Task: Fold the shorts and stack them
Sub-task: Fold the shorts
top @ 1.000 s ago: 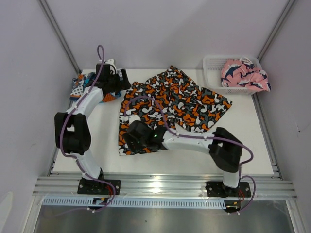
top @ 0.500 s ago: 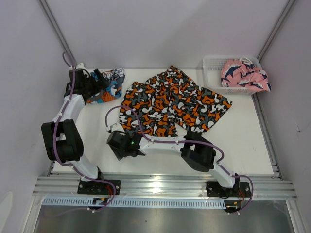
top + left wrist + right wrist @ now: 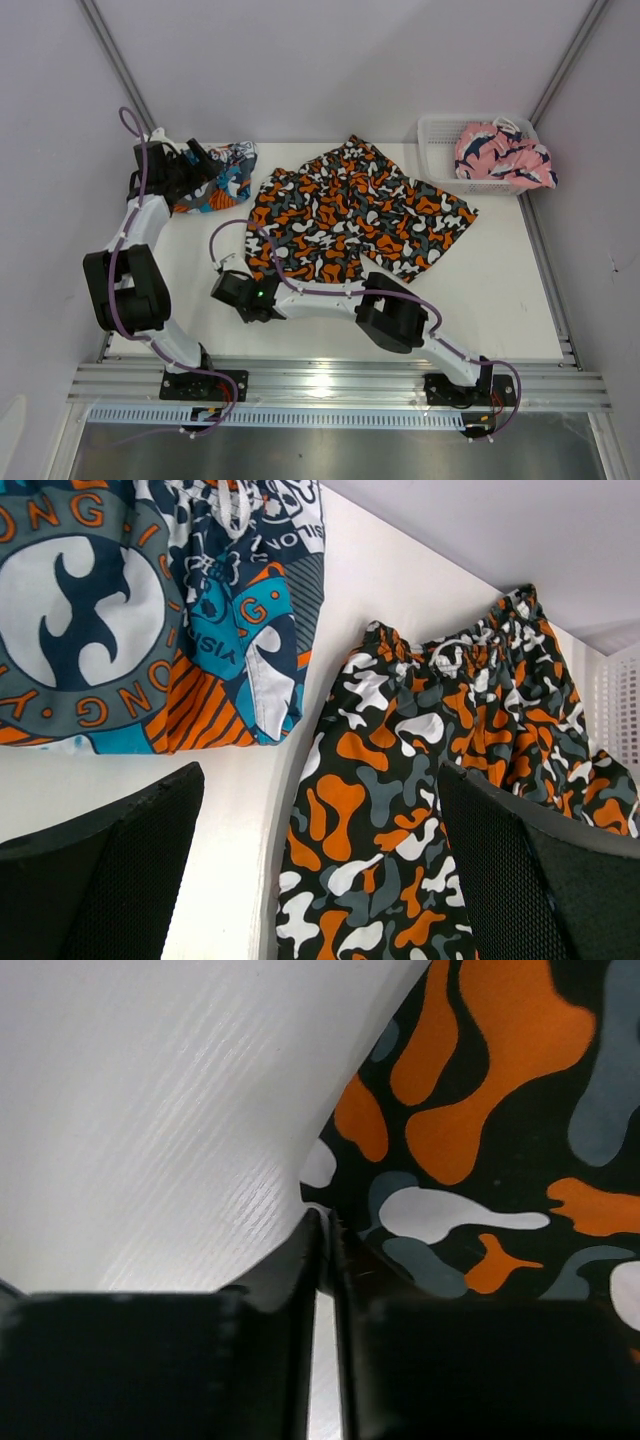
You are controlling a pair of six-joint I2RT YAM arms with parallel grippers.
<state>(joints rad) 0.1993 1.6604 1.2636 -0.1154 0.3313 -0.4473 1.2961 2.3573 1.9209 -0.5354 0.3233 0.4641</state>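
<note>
The blotched orange, black, white and grey shorts (image 3: 350,215) lie spread flat across the middle of the table. My right gripper (image 3: 235,290) is down at their near-left corner. In the right wrist view it (image 3: 325,1222) is shut, its tips pinching the corner hem of the blotched shorts (image 3: 500,1110). The teal-blue, orange and white shorts (image 3: 220,185) lie bunched at the far left. My left gripper (image 3: 205,160) hovers open over them. In the left wrist view it (image 3: 318,780) holds nothing, with the teal shorts (image 3: 90,610) and the blotched shorts (image 3: 420,740) below.
A white mesh basket (image 3: 440,135) stands at the far right corner with a pink and navy garment (image 3: 500,155) in it. The right arm lies stretched low along the table's near edge. Grey walls close the table in on the left and right.
My right gripper slid left along the near hem to the blotched shorts' corner and shut there. My left arm swung left over the teal shorts, uncovering their right part, and stayed open.
</note>
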